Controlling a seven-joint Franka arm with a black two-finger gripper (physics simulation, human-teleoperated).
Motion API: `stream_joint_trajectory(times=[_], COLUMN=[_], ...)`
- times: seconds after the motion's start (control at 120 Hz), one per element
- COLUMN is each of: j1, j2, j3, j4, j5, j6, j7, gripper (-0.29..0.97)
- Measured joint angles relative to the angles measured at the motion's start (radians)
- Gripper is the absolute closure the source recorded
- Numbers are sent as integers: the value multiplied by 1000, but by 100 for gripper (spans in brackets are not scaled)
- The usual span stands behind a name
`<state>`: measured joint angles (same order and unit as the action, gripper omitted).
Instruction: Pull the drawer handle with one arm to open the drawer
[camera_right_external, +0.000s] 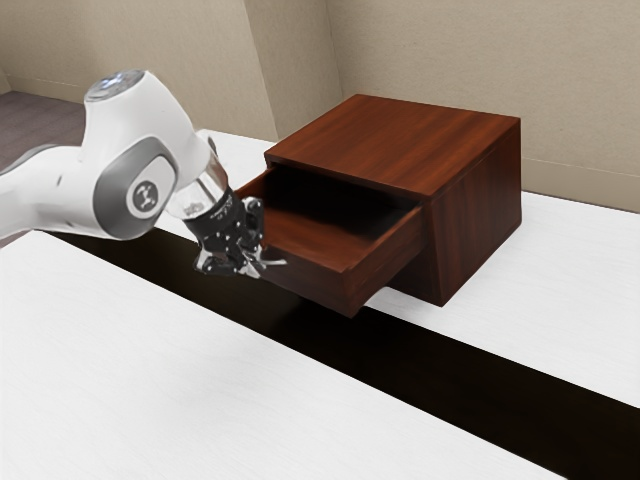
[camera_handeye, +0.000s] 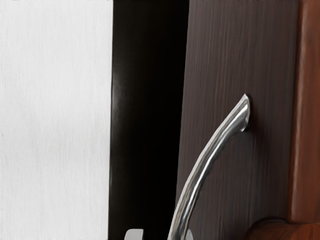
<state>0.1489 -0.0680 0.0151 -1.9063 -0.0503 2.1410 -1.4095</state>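
A dark wooden cabinet (camera_right_external: 400, 140) stands on the table, and its drawer (camera_right_external: 320, 280) is pulled well out toward the exterior view's left, showing a hollow inside. A curved silver handle (camera_right_external: 273, 263) sits on the drawer's front panel. My black gripper (camera_right_external: 248, 262) is at that handle, shut on it from the exterior view's left. In the wrist view the handle (camera_handeye: 215, 145) arcs across the dark front panel (camera_handeye: 240, 60) down under my hand, with one pale fingertip (camera_handeye: 134, 234) close beside it.
The white table (camera_right_external: 150, 380) is crossed by a wide black strip (camera_right_external: 450, 390) running under the drawer and my arm. White tabletop (camera_right_external: 580, 300) lies beyond the cabinet at the exterior view's right. A beige wall stands behind.
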Motion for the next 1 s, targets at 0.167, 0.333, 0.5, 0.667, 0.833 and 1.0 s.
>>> stream_joint_trajectory(times=[0.167, 0.333, 0.5, 0.667, 0.833, 1.0], j1=[6, 13, 14, 27, 9, 8], j2=[-36, -55, -68, -78, -80, -135], j3=[1, 0, -2, -5, -72, -65], j4=[-38, -60, -60, -52, 189, 400], j5=[1, 2, 3, 13, 46, 54], j6=[-1, -1, 4, 2, -71, -323], j7=[-5, -8, -3, 1, 0, 0], gripper=[70, 65, 41, 29, 15, 7])
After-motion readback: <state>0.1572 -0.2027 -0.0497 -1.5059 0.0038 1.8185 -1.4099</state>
